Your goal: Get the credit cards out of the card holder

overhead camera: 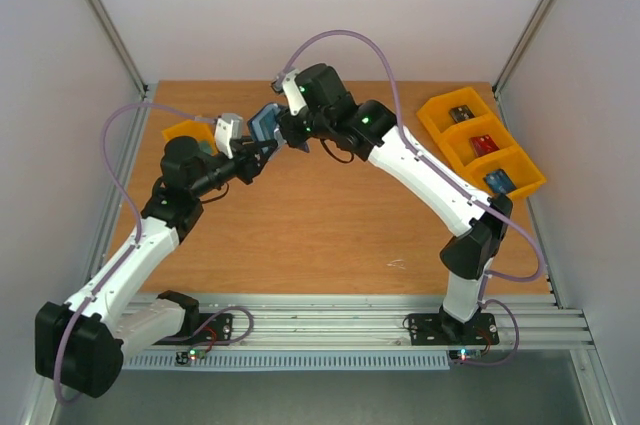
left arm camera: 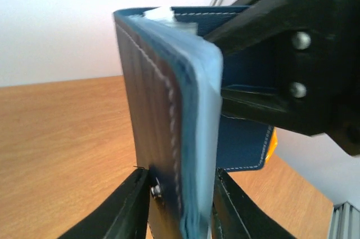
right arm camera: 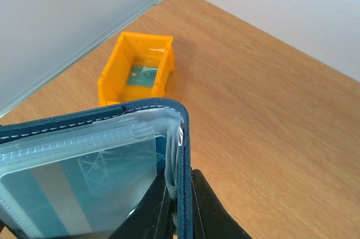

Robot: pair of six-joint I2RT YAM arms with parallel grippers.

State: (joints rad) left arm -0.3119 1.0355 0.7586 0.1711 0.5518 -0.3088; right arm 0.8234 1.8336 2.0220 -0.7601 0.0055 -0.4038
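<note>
Holding card holder (overhead camera: 264, 125) aloft over far-left part of tabletop (overhead camera: 330, 235), apart from yellow bin (right arm camera: 112, 84) by left edge: left gripper (left arm camera: 181, 199) snug across its bottom edge, right gripper (right arm camera: 179, 197) nearly closed, pinching cover's edge.

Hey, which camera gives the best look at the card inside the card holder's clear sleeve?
Right wrist: the card lies face-on behind the clear sleeve. Left wrist shows the card holder edge-on, sleeves only; the top view shows it tiny, with no card visible.
</note>
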